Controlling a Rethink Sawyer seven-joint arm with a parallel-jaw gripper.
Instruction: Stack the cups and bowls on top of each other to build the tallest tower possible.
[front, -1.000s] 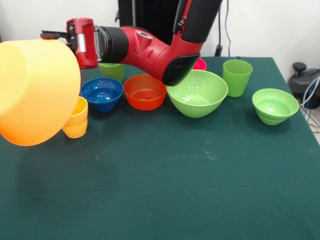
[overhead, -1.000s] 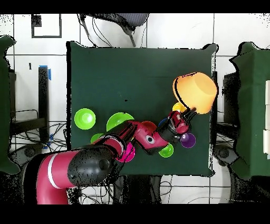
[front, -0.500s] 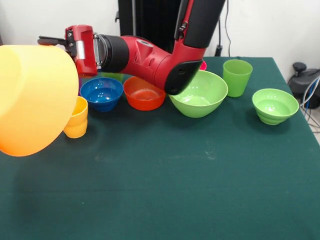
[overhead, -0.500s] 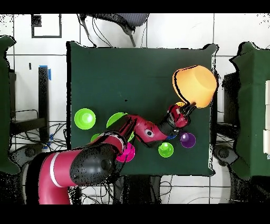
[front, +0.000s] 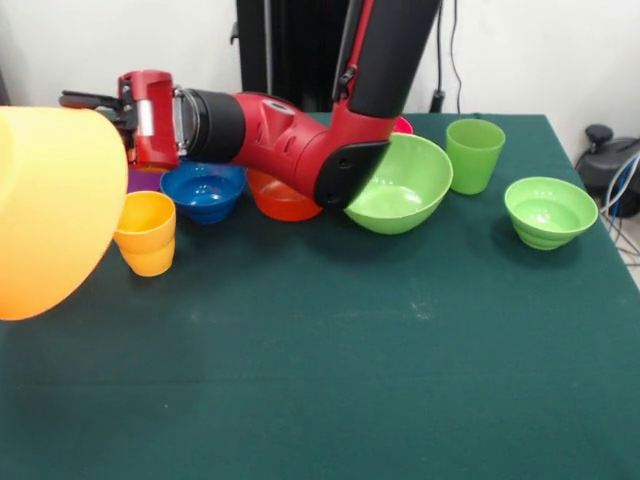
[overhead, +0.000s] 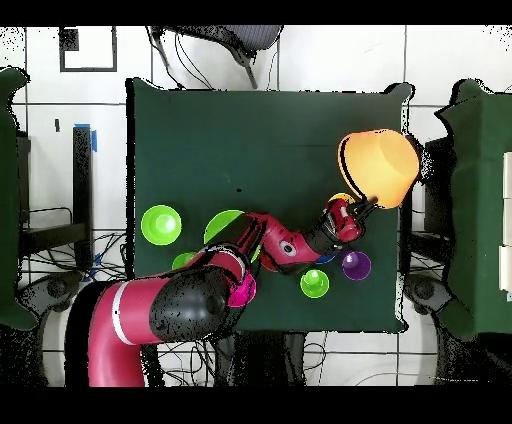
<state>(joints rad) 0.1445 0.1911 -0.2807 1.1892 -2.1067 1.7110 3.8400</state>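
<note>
Six bowls: huge orange (front: 45, 205), blue (front: 203, 190), red-orange (front: 275, 200), large green (front: 400, 185), small green (front: 550, 210), pink (front: 402, 125). Four cups: yellow (front: 146, 232), purple (overhead: 355, 265), two green (front: 474, 153) (overhead: 314, 283).

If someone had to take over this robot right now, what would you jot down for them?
Gripper: shut on the rim of the huge orange bowl, held tilted in the air over the table edge.
On the table, unstacked: yellow cup, blue bowl, red-orange bowl, large green bowl, green cup, small green bowl; overhead also shows a purple cup, another green cup and a pink bowl.
Done: base bowl picked up.
Left: set it down, then stack everything.
</note>
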